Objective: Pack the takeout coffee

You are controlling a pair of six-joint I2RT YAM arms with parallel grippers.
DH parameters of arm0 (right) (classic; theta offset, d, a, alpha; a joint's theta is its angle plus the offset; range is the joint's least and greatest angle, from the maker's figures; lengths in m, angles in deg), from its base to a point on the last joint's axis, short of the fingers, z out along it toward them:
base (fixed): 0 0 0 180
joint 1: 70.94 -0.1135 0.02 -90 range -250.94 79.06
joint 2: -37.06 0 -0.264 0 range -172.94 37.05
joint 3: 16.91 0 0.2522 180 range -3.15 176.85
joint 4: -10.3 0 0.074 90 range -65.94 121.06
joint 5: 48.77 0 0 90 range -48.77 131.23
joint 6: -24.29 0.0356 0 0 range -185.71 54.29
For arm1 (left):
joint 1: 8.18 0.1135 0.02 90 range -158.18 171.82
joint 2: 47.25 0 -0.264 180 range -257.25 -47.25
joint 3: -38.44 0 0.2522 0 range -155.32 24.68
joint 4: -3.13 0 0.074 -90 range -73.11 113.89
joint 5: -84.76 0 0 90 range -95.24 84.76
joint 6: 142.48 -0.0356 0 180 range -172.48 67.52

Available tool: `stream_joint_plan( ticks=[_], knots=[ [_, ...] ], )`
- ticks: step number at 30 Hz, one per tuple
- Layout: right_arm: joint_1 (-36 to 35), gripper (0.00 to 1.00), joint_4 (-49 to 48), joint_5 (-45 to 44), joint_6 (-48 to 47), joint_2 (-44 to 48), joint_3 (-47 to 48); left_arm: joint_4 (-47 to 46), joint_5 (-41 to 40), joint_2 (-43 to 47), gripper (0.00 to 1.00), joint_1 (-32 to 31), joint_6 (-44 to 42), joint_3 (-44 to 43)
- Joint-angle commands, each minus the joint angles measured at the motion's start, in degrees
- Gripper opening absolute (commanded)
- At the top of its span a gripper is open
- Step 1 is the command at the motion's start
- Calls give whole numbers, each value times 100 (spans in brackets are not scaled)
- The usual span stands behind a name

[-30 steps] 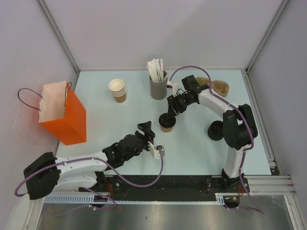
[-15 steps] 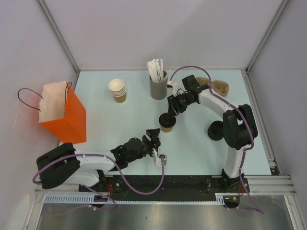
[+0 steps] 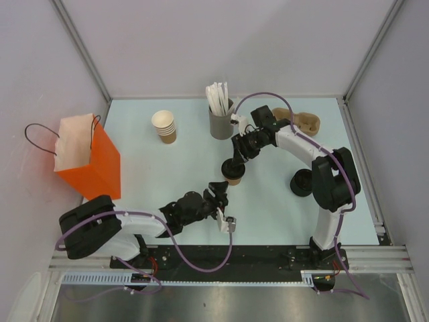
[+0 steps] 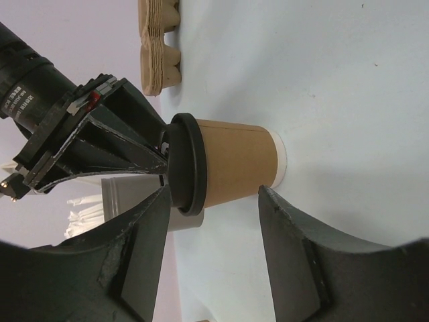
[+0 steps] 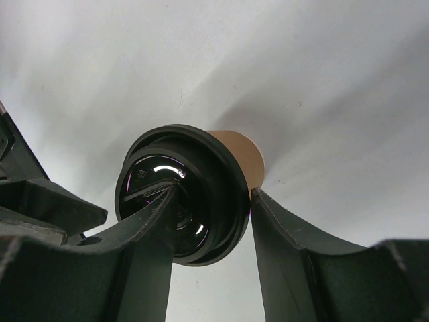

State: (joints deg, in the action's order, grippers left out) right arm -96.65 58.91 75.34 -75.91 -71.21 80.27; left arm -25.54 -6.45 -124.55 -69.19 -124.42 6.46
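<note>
The takeout coffee [image 3: 233, 176], a small tan-brown paper cup with a black lid, stands upright mid-table. From above, my right gripper [image 3: 234, 162] is part open at the lid: in the right wrist view one finger lies across the lid's top [image 5: 181, 201] and the other presses the rim's outer side, brown cup wall [image 5: 242, 149] behind. My left gripper [image 3: 220, 192] sits just in front of the cup, open. In the left wrist view its fingertips [image 4: 268, 201] flank the cup [image 4: 231, 164] without touching, gripper [image 4: 214, 194] about level with the lid.
An orange paper bag [image 3: 90, 161] stands open at the left. A stack of nested brown cups [image 3: 164, 126] and a grey holder of white sticks [image 3: 220, 117] stand at the back. Cardboard carriers [image 3: 303, 121] lie back right; a black lid stack [image 3: 301, 182] sits by the right arm.
My left arm has swung right and forward, bringing its gripper up to the cup, and its jaws have narrowed somewhat. The right gripper has stayed on the lid.
</note>
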Motion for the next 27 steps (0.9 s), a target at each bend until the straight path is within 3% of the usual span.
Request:
stream_joint_plan(
  ticks=[1,17,27],
  knots=[
    [23,50,162,-1310,-316,-247,-291,-257,280,-84,60,-33,180,-182],
    [40,50,153,-1214,-360,-72,-396,455,262,-1023,58,459,453,-1184],
    [58,49,145,-1134,-387,-54,-432,754,359,-1191,45,520,418,-1211]
  ],
)
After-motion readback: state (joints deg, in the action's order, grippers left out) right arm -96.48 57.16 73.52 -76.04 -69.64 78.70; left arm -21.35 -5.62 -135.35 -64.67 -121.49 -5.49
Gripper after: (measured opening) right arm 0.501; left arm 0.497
